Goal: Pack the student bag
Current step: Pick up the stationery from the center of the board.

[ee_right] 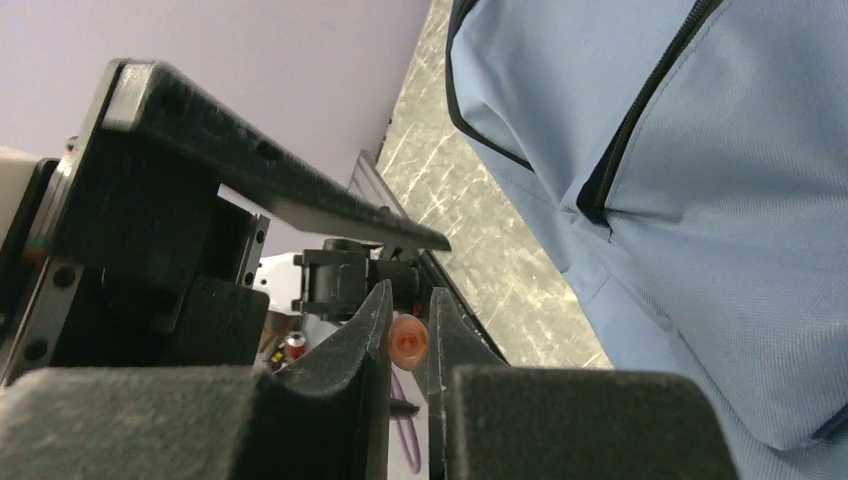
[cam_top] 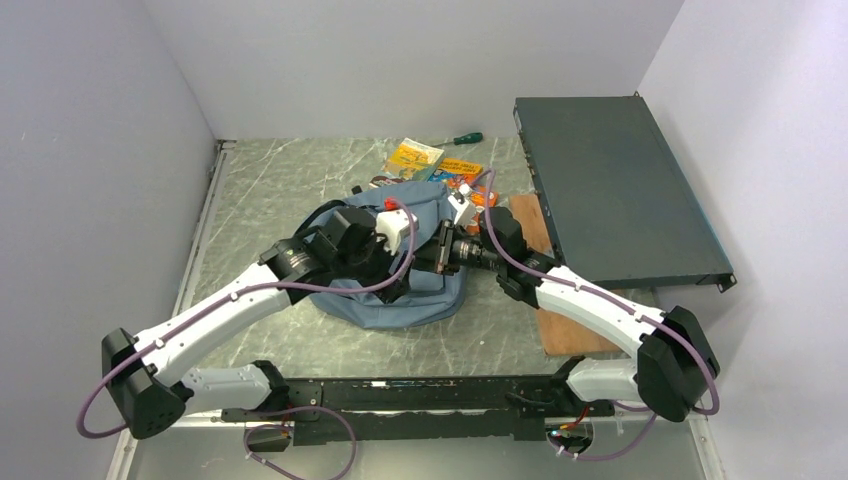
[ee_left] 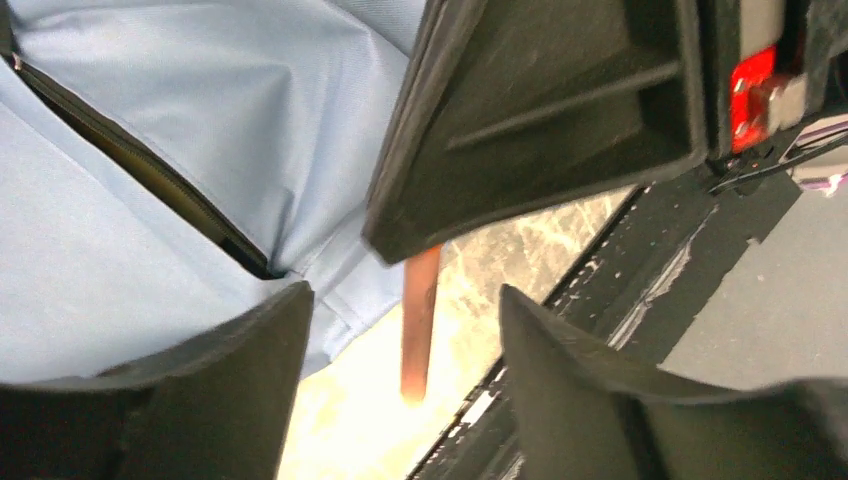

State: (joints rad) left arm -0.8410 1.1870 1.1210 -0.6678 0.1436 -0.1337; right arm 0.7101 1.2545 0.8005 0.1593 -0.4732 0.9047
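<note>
The student bag (cam_top: 400,295), soft grey-blue fabric, lies in the middle of the table, and both grippers hover over it. It also shows in the left wrist view (ee_left: 180,110), with a dark zip opening (ee_left: 150,175), and in the right wrist view (ee_right: 700,200). My right gripper (ee_right: 410,302) is shut on a thin orange pen (ee_right: 407,339), seen end-on. In the left wrist view the pen (ee_left: 420,320) hangs down between the spread fingers of my left gripper (ee_left: 405,300), which is open and not touching it. In the top view the left gripper (cam_top: 406,266) and the right gripper (cam_top: 438,252) almost meet.
A flat dark grey metal box (cam_top: 610,190) lies at the right, partly over a wooden board (cam_top: 565,325). A green-handled screwdriver (cam_top: 462,139) and yellow and orange books lie behind the bag. A black rail (ee_left: 640,300) runs along the table's near edge.
</note>
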